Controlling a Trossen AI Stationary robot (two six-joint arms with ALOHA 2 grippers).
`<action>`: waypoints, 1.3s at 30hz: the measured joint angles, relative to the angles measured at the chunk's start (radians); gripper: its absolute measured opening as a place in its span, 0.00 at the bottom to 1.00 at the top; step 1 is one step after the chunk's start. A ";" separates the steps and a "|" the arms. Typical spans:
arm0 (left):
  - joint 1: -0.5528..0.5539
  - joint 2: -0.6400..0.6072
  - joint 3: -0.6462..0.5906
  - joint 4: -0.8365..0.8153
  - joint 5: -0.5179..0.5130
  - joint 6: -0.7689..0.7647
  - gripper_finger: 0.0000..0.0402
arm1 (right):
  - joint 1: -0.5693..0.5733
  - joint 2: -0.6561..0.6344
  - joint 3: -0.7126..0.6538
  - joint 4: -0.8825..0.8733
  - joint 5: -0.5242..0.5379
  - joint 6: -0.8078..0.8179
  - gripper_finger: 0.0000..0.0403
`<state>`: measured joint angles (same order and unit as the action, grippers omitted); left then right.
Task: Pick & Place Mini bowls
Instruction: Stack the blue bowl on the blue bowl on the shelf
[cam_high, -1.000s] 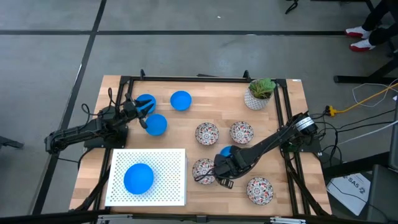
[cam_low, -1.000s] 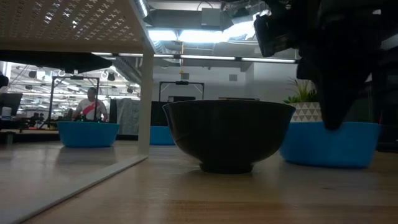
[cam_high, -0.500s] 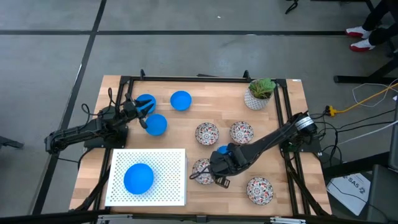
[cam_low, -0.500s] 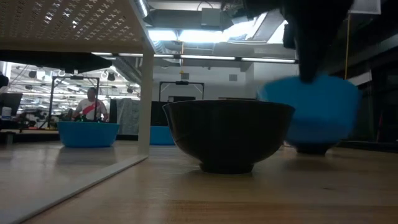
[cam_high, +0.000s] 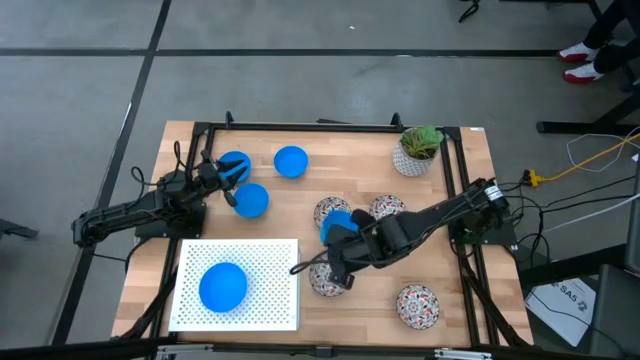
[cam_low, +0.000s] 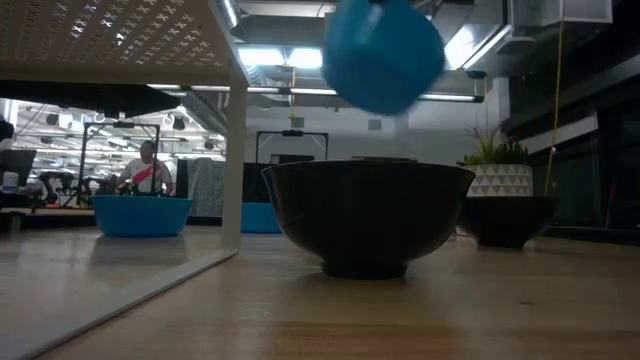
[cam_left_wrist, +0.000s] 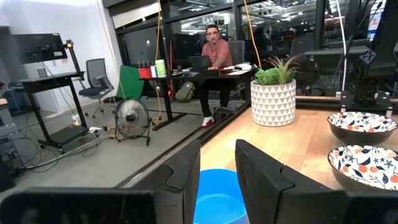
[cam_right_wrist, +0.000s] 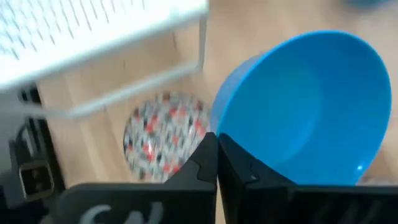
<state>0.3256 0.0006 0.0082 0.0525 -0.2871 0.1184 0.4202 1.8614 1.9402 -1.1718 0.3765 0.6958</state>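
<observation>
Nine little bowls are in the scene. One blue bowl (cam_high: 337, 223) is up in the air, pinched at its rim by the right gripper (cam_high: 340, 243), whose fingers are squeezed tight on it. It hangs over the middle of the wooden table (cam_high: 310, 170), above a flowery bowl (cam_high: 329, 212). In the low view it floats high above the table, tipped to one side. In the right wrist view the flowery bowl (cam_right_wrist: 163, 134) nearest the rack lies on the table below the lifted one.

Another blue bowl (cam_high: 222, 286) sits on top of the white rack (cam_high: 277, 262) at the front left. Three more blue bowls (cam_high: 290, 161) rest on the table at the back left. The left gripper (cam_high: 228, 186) hovers above them, its fingers a bit apart with nothing between them.

Two more flowery bowls (cam_high: 388, 209) sit to the right, one of them (cam_high: 417, 305) near the front edge. A white pot with a green plant (cam_high: 415, 151) stands at the back right corner.

A person (cam_left_wrist: 214, 53) sits at a desk in the room behind.
</observation>
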 joint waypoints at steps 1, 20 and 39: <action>0.000 0.000 0.000 0.000 0.000 0.000 0.24 | 0.000 0.000 0.020 0.002 0.030 -0.019 0.00; 0.000 0.000 0.000 0.000 0.000 0.000 0.24 | -0.052 0.000 0.106 0.452 -0.021 -0.994 0.00; 0.000 0.000 0.000 0.000 0.000 0.000 0.24 | -0.066 0.097 0.106 0.765 -0.388 -1.382 0.00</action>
<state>0.3252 0.0008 0.0082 0.0525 -0.2871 0.1184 0.3540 1.9588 2.0462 -0.4065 -0.0118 -0.6863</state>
